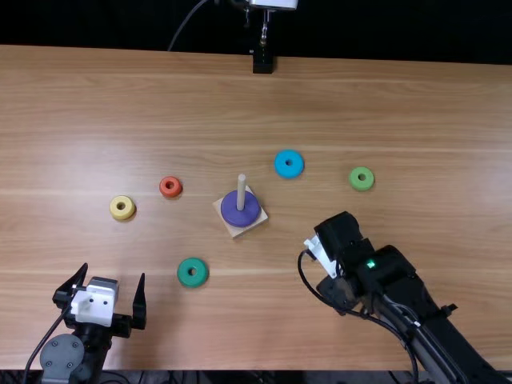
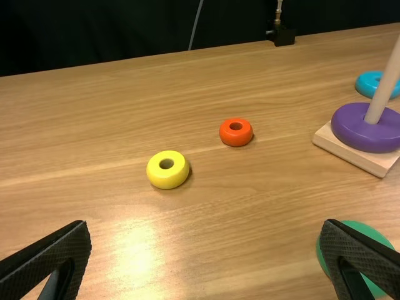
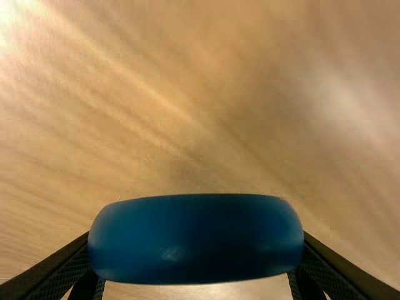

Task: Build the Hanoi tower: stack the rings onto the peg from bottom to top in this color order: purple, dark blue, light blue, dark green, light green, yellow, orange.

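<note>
- As only the purple ring sits on the peg, the step in hand looks to be the dark blue one, second from the bottom.
- At the left, the left gripper stands open and empty; it seems to have no part in this step.
- The yellow ring, the orange ring and the dark green ring lie on the table, all for later turns.
- In the middle, the base carries the peg upright, its top free to take a ring.
- Beyond and right of it lie the light blue ring, probably next, and the light green ring.
- At the right, the right gripper is clamped on the dark blue ring. It needs to go over the peg, hole centred and ring level, then down onto the purple before release.
</note>
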You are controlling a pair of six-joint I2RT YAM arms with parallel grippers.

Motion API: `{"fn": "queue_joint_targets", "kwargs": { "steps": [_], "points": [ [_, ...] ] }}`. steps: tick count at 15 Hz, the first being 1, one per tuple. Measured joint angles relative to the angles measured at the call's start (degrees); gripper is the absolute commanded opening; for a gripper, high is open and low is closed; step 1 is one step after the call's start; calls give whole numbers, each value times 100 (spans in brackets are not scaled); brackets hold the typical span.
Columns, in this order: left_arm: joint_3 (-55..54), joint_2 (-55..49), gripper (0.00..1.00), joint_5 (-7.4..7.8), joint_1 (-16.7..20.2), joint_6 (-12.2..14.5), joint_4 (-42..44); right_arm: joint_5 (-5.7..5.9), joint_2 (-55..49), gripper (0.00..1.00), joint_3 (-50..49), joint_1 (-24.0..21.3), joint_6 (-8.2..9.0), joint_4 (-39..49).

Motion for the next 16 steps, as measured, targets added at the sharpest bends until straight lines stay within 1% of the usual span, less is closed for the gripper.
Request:
{"fn": "queue_joint_targets", "kwargs": {
  "steps": [2, 4, 6, 8, 10, 11, 12, 14, 15, 16],
  "points": [
    [0, 0, 100, 0, 0, -7, 2, -2, 2, 0, -197, 0, -13, 144],
    [0, 0, 100, -2, 0, -2, 2, 2, 70, 0, -225, 0, -15, 756],
    [0, 2, 100, 0, 0, -4, 0, 0, 498, 0, -278, 0, -13, 1296],
    [0, 2, 100, 0, 0, -4, 0, 0, 931, 0, -391, 0, -15, 1421],
    [0, 0, 100, -2, 0, -7, 2, 2, 1104, 0, -402, 0, -9, 1451],
    [0, 2, 100, -2, 2, -2, 2, 2, 1104, 9, -400, 0, -15, 1478],
    [0, 2, 100, -2, 2, -4, 0, 7, 1104, 33, -402, 0, -13, 1537],
    [0, 0, 100, 0, 0, -2, 0, 39, 1137, 90, -391, 0, -9, 1707],
    [0, 2, 100, 0, 2, -2, 0, 105, 1137, 100, -391, 0, -2, 1744],
    [0, 2, 100, 0, 2, -7, 0, 186, 1137, 100, -391, 0, 4, 1755]
  ]
}}
